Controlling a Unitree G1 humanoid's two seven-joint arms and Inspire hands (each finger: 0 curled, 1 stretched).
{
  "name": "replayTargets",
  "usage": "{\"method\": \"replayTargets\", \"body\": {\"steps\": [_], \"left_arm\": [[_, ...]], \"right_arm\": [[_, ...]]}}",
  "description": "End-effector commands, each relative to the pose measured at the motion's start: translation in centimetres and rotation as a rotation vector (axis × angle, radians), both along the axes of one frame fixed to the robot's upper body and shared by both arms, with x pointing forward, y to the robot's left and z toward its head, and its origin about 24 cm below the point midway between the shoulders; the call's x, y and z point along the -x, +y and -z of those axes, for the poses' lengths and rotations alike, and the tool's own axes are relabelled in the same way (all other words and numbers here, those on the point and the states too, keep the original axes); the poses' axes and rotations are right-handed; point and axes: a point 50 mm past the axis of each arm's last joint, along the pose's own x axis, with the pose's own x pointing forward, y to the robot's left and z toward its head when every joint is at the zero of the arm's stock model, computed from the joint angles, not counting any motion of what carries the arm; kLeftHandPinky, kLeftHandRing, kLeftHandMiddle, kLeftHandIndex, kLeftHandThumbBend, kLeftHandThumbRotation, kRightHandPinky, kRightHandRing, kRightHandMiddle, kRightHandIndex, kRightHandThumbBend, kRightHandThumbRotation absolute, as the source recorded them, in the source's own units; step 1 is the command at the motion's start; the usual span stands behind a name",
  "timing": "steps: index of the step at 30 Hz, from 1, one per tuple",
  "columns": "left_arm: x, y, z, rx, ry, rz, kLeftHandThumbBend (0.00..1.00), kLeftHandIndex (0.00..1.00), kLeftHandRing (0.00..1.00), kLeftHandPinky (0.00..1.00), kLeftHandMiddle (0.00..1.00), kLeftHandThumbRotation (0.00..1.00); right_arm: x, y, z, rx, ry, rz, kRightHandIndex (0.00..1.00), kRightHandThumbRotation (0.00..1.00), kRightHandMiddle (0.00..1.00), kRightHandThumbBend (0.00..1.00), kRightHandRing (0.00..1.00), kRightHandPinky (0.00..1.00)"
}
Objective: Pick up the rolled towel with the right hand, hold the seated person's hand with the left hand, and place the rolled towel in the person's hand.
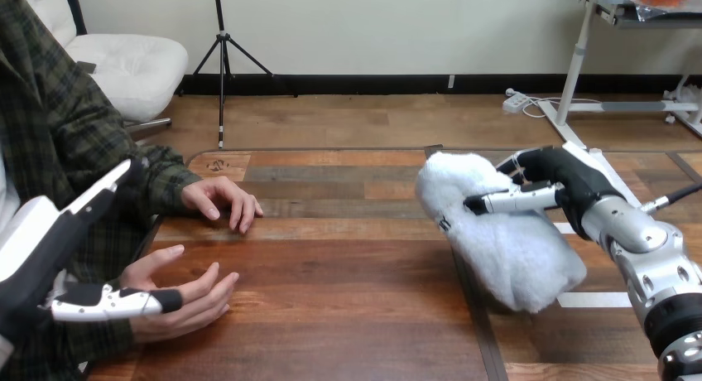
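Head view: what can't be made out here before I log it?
- Whether the left hand touches the person's nearer hand or is only in front of it: one view, no depth.
- The right hand palm side: pressed into the rolled towel.
- Whether the rolled towel's lower end clears the table: one view, no depth.
- The left arm: cut off by the left edge.
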Motion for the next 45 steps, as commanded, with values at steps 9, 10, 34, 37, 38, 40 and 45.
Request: {"method": "replayTargets", "body": {"steps": [9,10,34,37,38,40,45], "left_arm": [[-2.0,1.3,-2.2,-0.125,-0.006,0.018,1.0,0.9,0.85,0.78,0.88,0.35],[-2.1,1.4,-2.2,-0.13,-0.003,0.018,1.0,0.89,0.85,0.78,0.88,0.35],[-3.1,3.3,-1.5,-0.262,0.186,0.041,1.0,0.88,0.84,0.78,0.87,0.32],[-3.1,3.2,-1.4,-0.232,0.197,0.059,1.0,0.87,0.84,0.77,0.86,0.3],[-3.1,3.2,-1.4,-0.228,0.198,0.062,1.0,0.86,0.83,0.77,0.86,0.29],[-3.1,3.2,-1.4,-0.219,0.208,0.072,1.0,0.85,0.83,0.77,0.85,0.3],[-3.1,3.3,-1.2,-0.224,0.227,0.098,1.0,0.84,0.82,0.76,0.84,0.33]], "right_arm": [[-1.6,0.7,-4.7,-0.01,-0.162,-0.05,0.46,0.0,0.44,0.76,0.37,0.3],[-1.6,0.7,-4.7,-0.013,-0.163,-0.051,0.46,0.0,0.44,0.76,0.36,0.29],[-1.7,0.9,-5.9,-0.019,-0.175,-0.053,0.45,0.0,0.44,0.75,0.36,0.3],[-1.6,0.9,-6.0,-0.016,-0.179,-0.059,0.45,0.0,0.44,0.75,0.36,0.3],[-1.6,0.9,-6.0,-0.016,-0.18,-0.06,0.45,0.0,0.43,0.75,0.36,0.3],[-1.6,0.9,-6.1,-0.013,-0.184,-0.068,0.45,0.0,0.43,0.75,0.36,0.3],[-1.4,0.9,-6.2,0.006,-0.196,-0.088,0.44,0.0,0.43,0.75,0.35,0.29]]}}
